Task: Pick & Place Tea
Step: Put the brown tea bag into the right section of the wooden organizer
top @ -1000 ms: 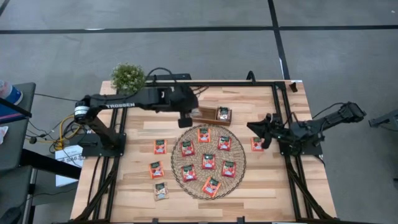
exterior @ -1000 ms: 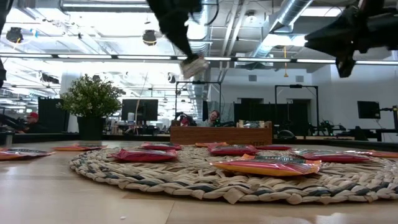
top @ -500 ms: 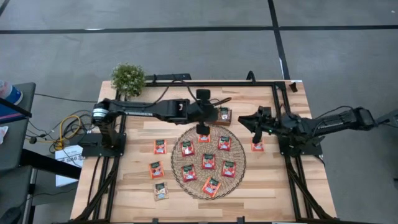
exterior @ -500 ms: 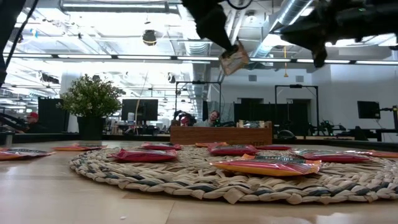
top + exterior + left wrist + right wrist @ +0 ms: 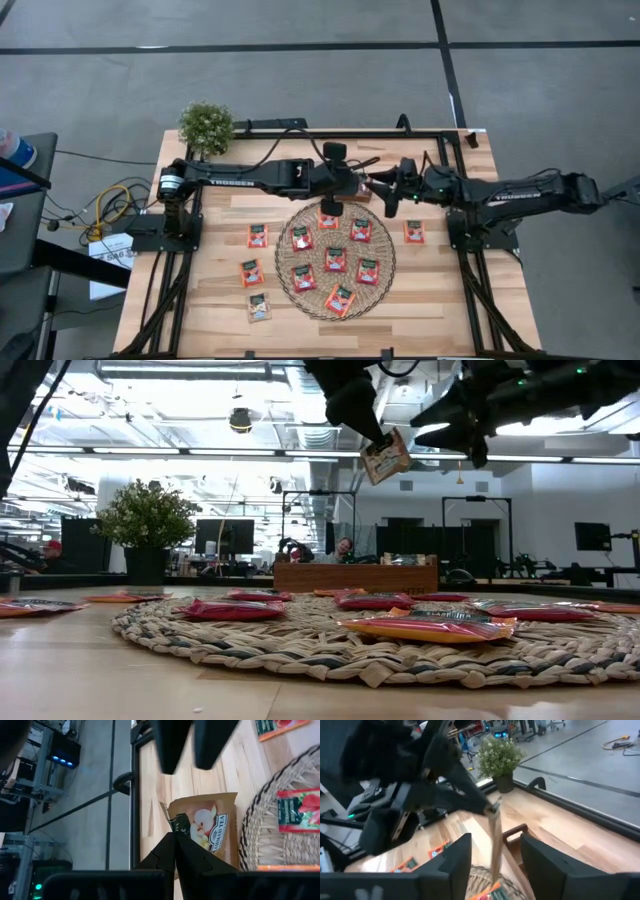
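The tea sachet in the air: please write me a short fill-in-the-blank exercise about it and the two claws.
1. The beige tea sachet is held by the ____ claw.
2. The right claw faces it with its fingers ____.
3. Most red sachets lie on the round woven ____.
4. The held sachet hangs ____ the table, not on it.

Missing words: left; open; mat; above

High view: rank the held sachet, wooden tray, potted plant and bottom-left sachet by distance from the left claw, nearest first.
1. Held sachet, gripped in the left claw.
2. Wooden tray, beneath the claw.
3. Bottom-left sachet, off the mat at the front left.
4. Potted plant, back-left corner, roughly as far; too close to call.
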